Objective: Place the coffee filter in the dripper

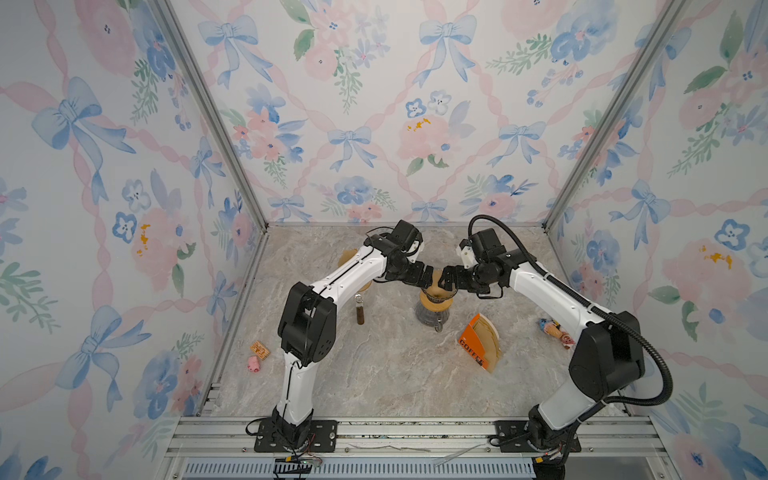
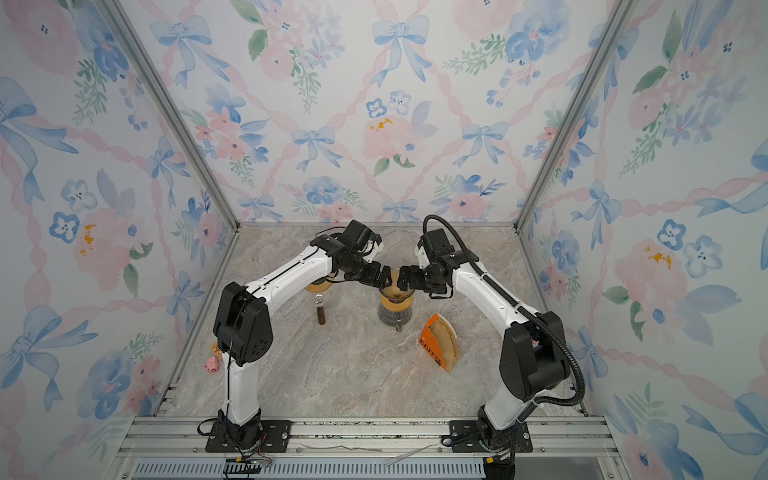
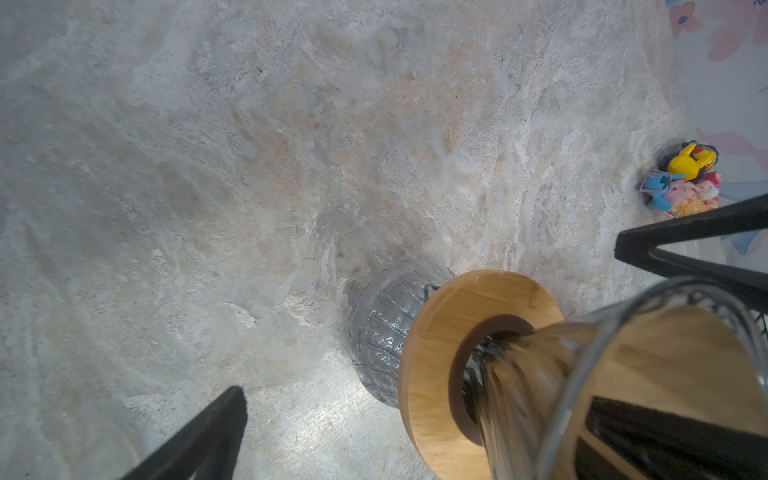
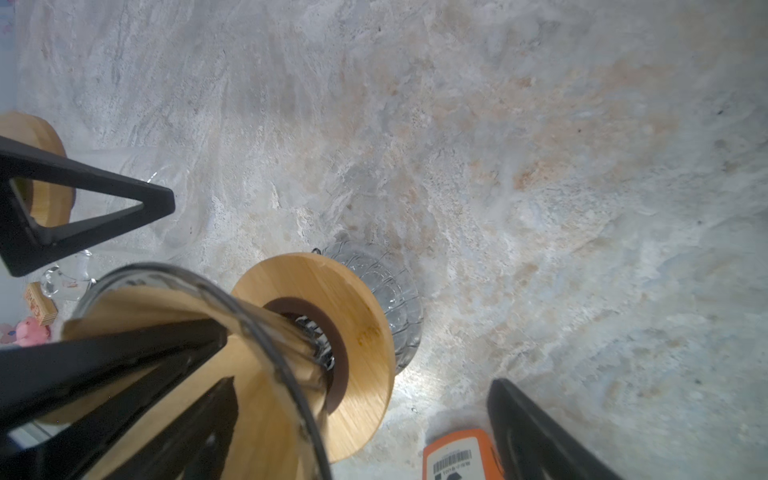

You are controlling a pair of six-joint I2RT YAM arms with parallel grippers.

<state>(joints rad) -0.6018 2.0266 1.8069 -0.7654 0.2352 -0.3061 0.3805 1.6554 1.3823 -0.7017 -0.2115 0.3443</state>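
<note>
"COFFEE" is what we read on the orange cardboard packet (image 1: pixel 471 348), near the clear glass cone dripper with its wooden collar (image 3: pixel 440 332). The brown paper coffee filter (image 3: pixel 673 357) sits inside that cone. We see the left gripper (image 1: pixel 426 280) and right gripper (image 1: pixel 446 280) both spread wide, with a finger of each inside the filter.

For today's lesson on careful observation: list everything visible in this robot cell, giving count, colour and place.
table: one, grey-beige marble, underneath everything
dripper: one, glass with wooden collar, centre
carafe: one, ribbed glass, under dripper
coffee filter: one, brown, inside dripper
filter box: one, orange, right of carafe
spare dripper: one, glass and wood, back left
small bottle: one, dark brown, left of carafe
wooden block: one, tan, left edge
pig toy: one, pink, beside block
toy figures: several, multicoloured, right edge
left tool: one, black, open, at dripper
right tool: one, black, open, at dripper
</note>
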